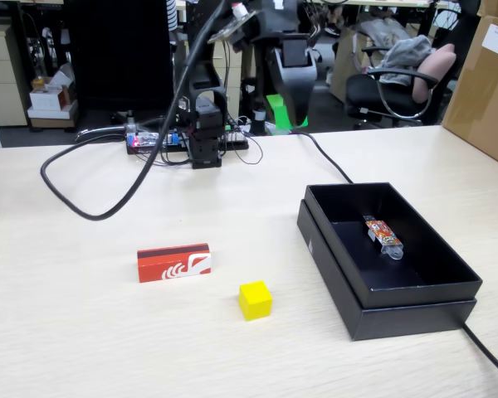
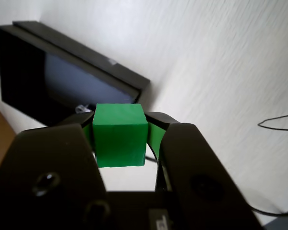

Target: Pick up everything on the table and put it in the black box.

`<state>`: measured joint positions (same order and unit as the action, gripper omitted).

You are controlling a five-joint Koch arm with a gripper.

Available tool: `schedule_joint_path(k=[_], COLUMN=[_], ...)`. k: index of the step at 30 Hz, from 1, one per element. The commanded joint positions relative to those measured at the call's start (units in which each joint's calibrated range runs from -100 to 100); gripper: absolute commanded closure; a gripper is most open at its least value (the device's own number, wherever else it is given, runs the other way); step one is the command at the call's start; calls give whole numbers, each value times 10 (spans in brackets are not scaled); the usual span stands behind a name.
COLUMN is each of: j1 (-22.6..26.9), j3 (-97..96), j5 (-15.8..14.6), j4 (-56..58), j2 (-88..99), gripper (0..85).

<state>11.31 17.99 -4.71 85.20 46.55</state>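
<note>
- The tool (image 2: 120,132) pinches the green cube (image 2: 119,135) between its jaws, raised above the desk (image 2: 221,62).
- The black box (image 2: 62,81) lies below and beyond.
- The yellow cube (image 1: 255,299) and red packet (image 1: 173,262) rest on the desk, left of the box.

fixed view: stands at the near edge of the pale wood-grain table (image 1: 83,332), raised, facing the arm's base, wide | wrist view: rides behind the gripper (image 2: 120,136), looking down, close | shared: shallow matte black cardboard box (image 1: 415,311) (image 2: 24,86), same tabletop (image 2: 221,57)
</note>
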Motion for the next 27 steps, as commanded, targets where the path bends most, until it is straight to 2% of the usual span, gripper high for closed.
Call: schedule_joint_path(k=[1,9,11,14,27], j1=[20,19,23,30,44], j3=[30,223,251,273,266], j5=[-12,-14,-15,-17,-29], j4=[11,9,9,5,3], j2=[-16,-280,-305,-333,-414], gripper=[717,717,718,797,795])
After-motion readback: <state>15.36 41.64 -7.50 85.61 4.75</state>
